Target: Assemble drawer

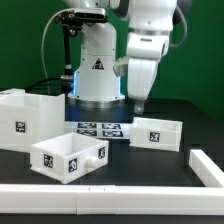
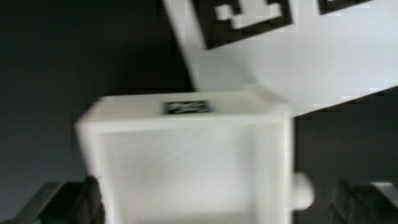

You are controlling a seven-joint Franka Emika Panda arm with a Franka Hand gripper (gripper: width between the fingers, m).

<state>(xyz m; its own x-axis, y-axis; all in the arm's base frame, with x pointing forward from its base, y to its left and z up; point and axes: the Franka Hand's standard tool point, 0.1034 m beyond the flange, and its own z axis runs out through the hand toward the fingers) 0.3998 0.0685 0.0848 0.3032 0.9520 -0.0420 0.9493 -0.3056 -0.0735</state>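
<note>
Drawer in three loose pieces on the black table [image 1: 125, 168]. Box housing [image 1: 30, 118] stands at the exterior view's left, open side up, one tag on its near wall. Front tray [image 1: 68, 160] sits just before it toward the camera, upright, tags on its near face. Second tray [image 1: 158, 133] lies well apart at the exterior view's right, tag on its side, none of the three touching.

Gripper [image 1: 137, 104] hangs over the second tray's end nearest the marker board [image 1: 98, 129], tips a little above the rim and not in contact. In the wrist view the same tray [image 2: 187, 160] fills the lower frame, hollow facing up, a small tag on its top edge and a round knob [image 2: 304, 186] on one outer wall. Gripper [image 2: 228, 200] fingers [image 2: 71, 200] show at the two lower corners, spread wide to either side of the tray, holding nothing.

Marker board lies flat between the trays and the robot base [image 1: 97, 75]. Long white bar [image 1: 100, 202] runs along the table's near edge.
</note>
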